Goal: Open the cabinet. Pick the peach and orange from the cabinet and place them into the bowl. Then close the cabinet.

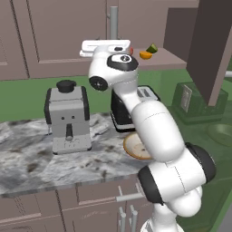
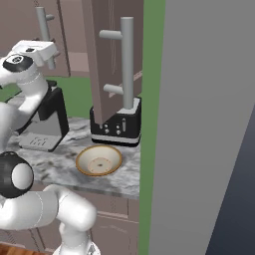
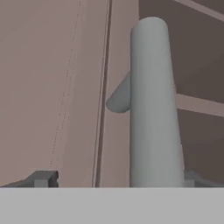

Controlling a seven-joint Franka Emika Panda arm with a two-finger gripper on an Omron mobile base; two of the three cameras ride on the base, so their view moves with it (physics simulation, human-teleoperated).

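Marbled grey counter carries the round, tan-rimmed bowl [image 2: 99, 160]. Gripper [image 3: 113, 179] spread wide around the cabinet's [image 1: 54, 36] smooth cylindrical handle [image 3: 153, 109], holding nothing.

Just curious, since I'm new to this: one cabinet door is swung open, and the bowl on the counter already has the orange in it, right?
Not quite. The bowl is empty in the right base view; the orange sits on the cabinet shelf in the left base view. One door is indeed open.

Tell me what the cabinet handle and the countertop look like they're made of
The cabinet handle: probably brushed or painted metal, a smooth matte grey bar with no grain. The countertop: looks like polished marble or granite, mottled grey and white veining.
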